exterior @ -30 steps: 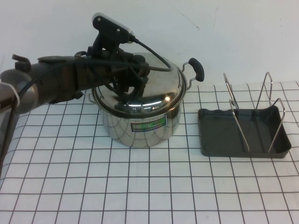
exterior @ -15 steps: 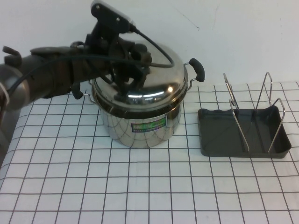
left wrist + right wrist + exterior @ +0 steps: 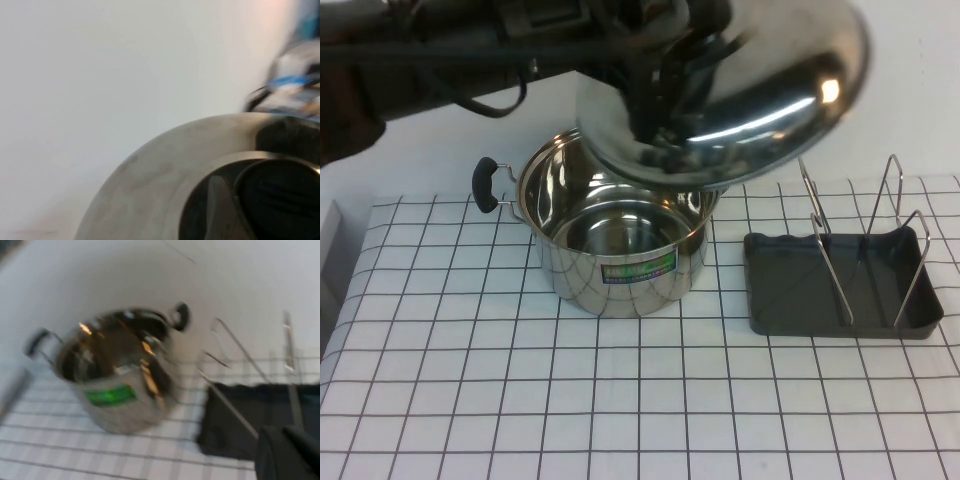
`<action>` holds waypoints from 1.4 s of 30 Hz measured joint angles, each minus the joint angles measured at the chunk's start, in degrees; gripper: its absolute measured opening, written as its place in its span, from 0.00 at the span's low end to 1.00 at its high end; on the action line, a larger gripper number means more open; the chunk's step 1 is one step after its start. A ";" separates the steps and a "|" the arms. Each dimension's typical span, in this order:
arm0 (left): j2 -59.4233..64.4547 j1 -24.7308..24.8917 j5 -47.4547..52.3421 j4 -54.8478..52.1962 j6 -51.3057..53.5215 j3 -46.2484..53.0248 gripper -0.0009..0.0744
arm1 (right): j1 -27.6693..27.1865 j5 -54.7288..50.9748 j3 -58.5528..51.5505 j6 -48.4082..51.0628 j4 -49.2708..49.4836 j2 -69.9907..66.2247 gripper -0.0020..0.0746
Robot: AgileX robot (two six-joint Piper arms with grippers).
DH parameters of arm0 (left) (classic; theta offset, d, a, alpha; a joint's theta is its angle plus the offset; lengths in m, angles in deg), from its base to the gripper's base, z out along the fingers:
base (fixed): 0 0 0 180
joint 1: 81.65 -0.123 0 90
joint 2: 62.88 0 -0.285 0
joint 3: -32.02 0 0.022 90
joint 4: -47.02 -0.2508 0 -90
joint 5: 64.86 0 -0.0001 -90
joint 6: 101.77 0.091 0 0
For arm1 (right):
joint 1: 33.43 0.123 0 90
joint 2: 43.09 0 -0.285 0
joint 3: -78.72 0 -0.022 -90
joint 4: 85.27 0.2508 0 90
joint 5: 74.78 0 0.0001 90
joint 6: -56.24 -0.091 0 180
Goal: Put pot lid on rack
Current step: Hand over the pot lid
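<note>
Lifted clear of the pot [image 3: 615, 240] since a second ago — pot lid [image 3: 760, 90] held tilted, high, clenched by left hand [image 3: 655, 75] at its knob. Rack [image 3: 840, 280] waiting right, empty. Right hand [image 3: 287, 452] off the counter's near right — grip impossible to tell.

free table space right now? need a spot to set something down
Bare: checkered table in front of pot and rack; strip left of pot. Crowded: above pot, where left gripper holds pot lid. Right gripper hovers near rack.

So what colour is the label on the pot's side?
Green, with a blue strip along its top, on the pot; clearest in the high view.
</note>
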 joint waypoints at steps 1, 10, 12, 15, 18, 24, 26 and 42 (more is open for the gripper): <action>-1.16 0.00 3.36 -0.26 -3.79 0.00 0.46 | 0.00 -0.66 0.96 2.46 6.82 0.00 0.02; -3.62 0.19 13.76 -1.54 -17.54 0.00 0.46 | 0.00 -9.64 5.55 38.92 55.70 0.00 0.03; -3.62 0.99 14.13 -1.69 -19.52 0.00 0.46 | 0.00 -9.97 5.97 37.32 57.54 0.00 0.05; -3.62 3.66 14.13 -1.79 -20.82 0.00 0.46 | 0.00 -10.00 6.11 28.50 58.30 0.00 0.21; -3.62 7.54 13.89 -1.79 -19.83 0.00 0.46 | 0.00 -10.04 6.11 19.29 58.43 0.00 0.47; -3.62 14.92 10.87 -1.91 -15.26 0.00 0.46 | 0.00 -11.84 6.11 8.96 58.70 0.00 0.79; -3.62 16.69 9.15 -1.91 -14.44 0.00 0.46 | 0.00 -12.65 6.11 8.39 58.70 0.00 0.81; -3.28 21.64 5.95 -3.23 -13.03 0.00 0.46 | 0.09 -10.20 6.55 8.44 60.40 0.00 0.18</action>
